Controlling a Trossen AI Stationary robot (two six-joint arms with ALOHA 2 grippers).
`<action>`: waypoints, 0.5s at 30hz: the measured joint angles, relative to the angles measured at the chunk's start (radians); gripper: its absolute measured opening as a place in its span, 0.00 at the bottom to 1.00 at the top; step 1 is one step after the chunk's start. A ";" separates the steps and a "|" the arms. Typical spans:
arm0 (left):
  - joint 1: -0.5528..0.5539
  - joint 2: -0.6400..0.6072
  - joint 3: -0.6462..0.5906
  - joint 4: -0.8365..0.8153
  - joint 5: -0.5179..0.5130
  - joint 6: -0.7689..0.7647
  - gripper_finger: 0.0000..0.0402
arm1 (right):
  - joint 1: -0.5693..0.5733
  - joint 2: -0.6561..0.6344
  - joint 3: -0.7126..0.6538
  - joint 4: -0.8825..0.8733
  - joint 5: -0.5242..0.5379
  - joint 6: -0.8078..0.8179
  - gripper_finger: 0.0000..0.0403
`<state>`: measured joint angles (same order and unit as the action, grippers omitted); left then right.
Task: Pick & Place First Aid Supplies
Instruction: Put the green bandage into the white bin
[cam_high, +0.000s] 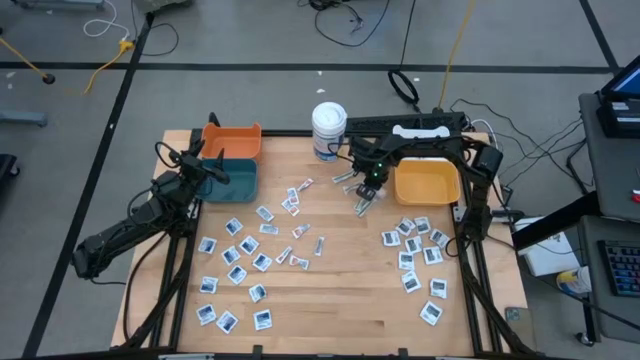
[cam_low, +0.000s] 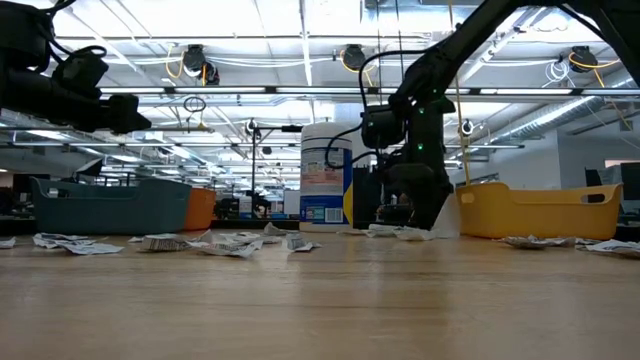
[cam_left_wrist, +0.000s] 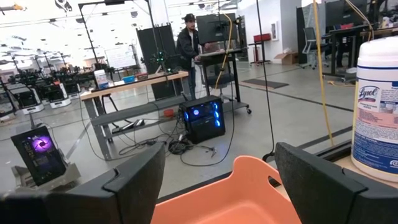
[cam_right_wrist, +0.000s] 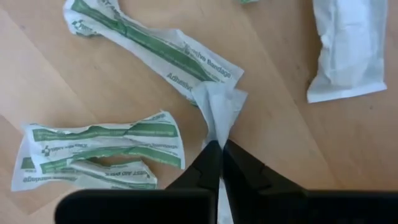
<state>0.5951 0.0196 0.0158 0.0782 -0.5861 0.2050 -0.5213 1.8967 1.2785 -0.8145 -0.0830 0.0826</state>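
Note:
The first aid supplies lie flat on the table in two scatters, left of centre (cam_high: 240, 260) and right (cam_high: 415, 250). My right gripper (cam_high: 374, 178) is low over the table's middle far part, shut on a small white packet (cam_right_wrist: 217, 106). Green-printed bandage wrappers (cam_right_wrist: 99, 152) lie on the wood beside it. My left gripper (cam_left_wrist: 221, 180) is open and empty, raised by the teal bin (cam_high: 230, 178), with the orange bin (cam_left_wrist: 230, 196) showing between its fingers. My right gripper pinches the white packet by its middle between its two fingertips (cam_right_wrist: 208, 158). The fingers come from above, almost straight down. One end of the packet sticks out past the fingertips, over a bandage wrapper; whether it is lifted clear I cannot tell.
A tall white tub with a blue label (cam_high: 328, 130) stands at the far edge. The orange bin (cam_high: 235, 140) and teal bin sit at the far left, a yellow bin (cam_high: 427, 183) at the far right. A person stands in the room beyond (cam_left_wrist: 188, 43).

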 joint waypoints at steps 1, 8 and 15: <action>0.000 0.000 0.000 0.000 0.000 0.000 0.77 | 0.000 -0.005 0.007 -0.009 0.000 0.000 0.01; 0.000 0.000 0.000 0.000 0.000 0.000 0.77 | -0.008 -0.043 0.090 -0.108 0.003 -0.017 0.01; 0.000 0.000 0.000 0.000 0.000 0.000 0.77 | -0.010 -0.044 0.217 -0.272 0.003 -0.141 0.00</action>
<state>0.5949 0.0196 0.0158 0.0781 -0.5860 0.2050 -0.5312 1.8523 1.4954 -1.0860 -0.0799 -0.0579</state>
